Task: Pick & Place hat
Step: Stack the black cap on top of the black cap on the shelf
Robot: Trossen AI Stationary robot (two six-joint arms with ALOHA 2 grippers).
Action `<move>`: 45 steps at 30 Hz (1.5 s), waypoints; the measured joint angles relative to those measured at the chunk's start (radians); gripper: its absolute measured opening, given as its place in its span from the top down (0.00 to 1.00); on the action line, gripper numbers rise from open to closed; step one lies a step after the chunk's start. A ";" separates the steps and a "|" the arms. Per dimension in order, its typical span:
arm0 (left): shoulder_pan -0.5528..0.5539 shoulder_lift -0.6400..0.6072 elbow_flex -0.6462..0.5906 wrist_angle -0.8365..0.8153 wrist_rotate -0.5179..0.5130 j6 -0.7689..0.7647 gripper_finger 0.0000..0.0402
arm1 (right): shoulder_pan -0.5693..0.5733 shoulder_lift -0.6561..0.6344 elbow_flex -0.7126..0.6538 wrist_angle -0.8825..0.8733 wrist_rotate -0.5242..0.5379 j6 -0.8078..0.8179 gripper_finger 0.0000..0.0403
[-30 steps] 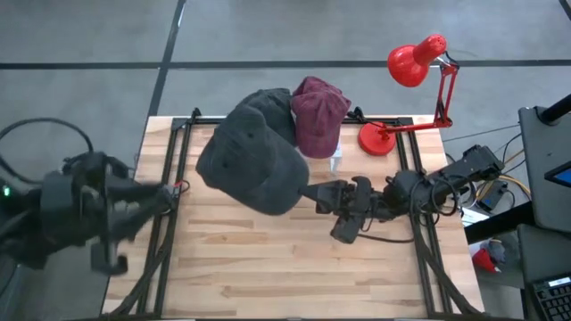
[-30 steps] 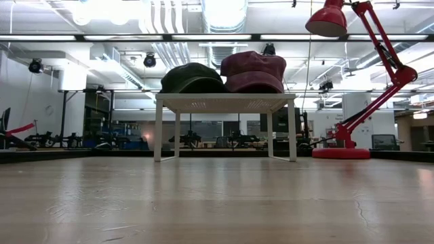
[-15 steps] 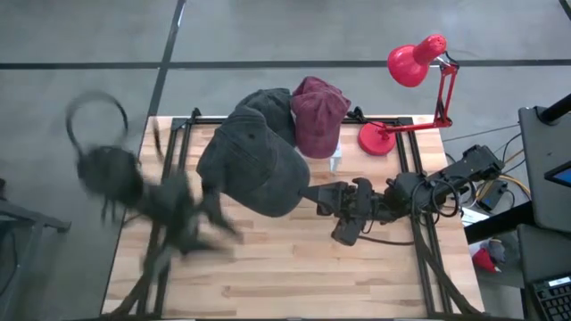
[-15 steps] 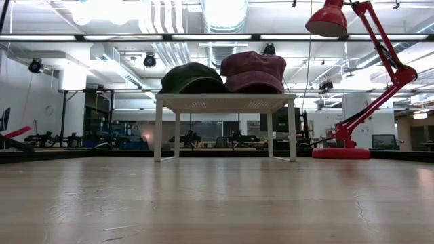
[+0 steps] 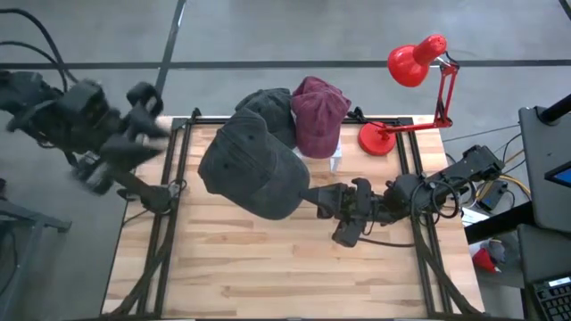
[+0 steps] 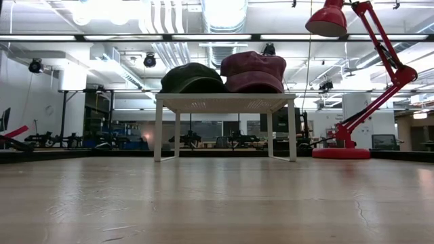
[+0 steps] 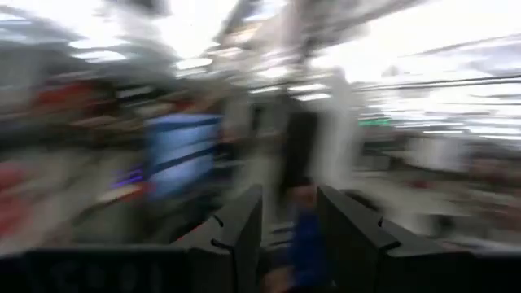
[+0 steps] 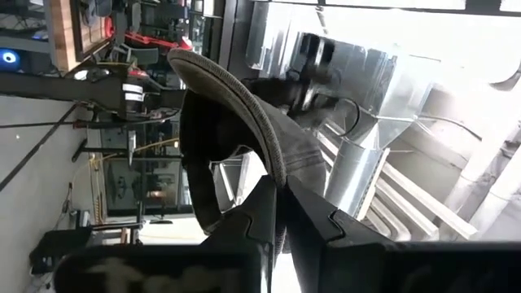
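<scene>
Currently the right gripper [image 5: 314,193] is clamped shut on the brim of a dark grey cap [image 5: 252,167], holding it aloft over the middle of the wooden table [image 5: 268,267]; the right wrist view shows the two fingers [image 8: 262,213] pinched tight on the curved brim edge, with the cap [image 8: 236,122] extending forward from them. Right arm reaches in from the table's right edge, raised high and roughly level above the boards. Held cap overlaps, in the high view, the near edge of a small white stand [image 6: 224,103] at the back of the table. On that stand rest two more caps side by side and touching: a dark green-grey cap [image 6: 192,78] on the left and a maroon cap [image 6: 253,72] on the right. In the low view neither the held cap nor either gripper appears; only the stand, its caps and a red desk lamp [image 6: 352,74] show. The lamp's base [image 5: 378,138] sits at the back right corner, just beside the stand, its shade [image 5: 415,60] hanging out beyond the table's rear edge. Left gripper [image 5: 143,100] is off the table, beyond its back left corner, blurred; the left wrist view shows its fingers [image 7: 244,232] standing part-way apart with nothing between them. Black frame rails [image 5: 174,178] run along both sides of the table.
</scene>
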 joint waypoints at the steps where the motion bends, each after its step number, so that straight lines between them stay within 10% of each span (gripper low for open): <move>1: 0.001 -0.010 0.000 -0.041 -0.100 -0.001 0.67 | 0.000 0.000 0.000 0.000 0.000 0.000 0.97; 5: 0.001 -0.037 -0.002 -0.179 -0.421 -0.087 0.67 | 0.000 0.000 0.000 0.001 0.000 0.000 0.97; 15: 0.001 -0.068 -0.003 -0.445 -0.618 -0.449 0.67 | 0.010 0.000 0.000 0.000 -0.003 -0.001 0.97; 24: 0.002 -0.022 -0.081 -0.658 -0.694 -0.708 0.67 | 0.024 0.000 0.001 0.001 -0.011 -0.001 0.97; 45: 0.013 -0.043 -0.167 -0.173 -0.536 -0.439 0.67 | 0.042 0.000 0.007 0.003 -0.011 -0.001 0.97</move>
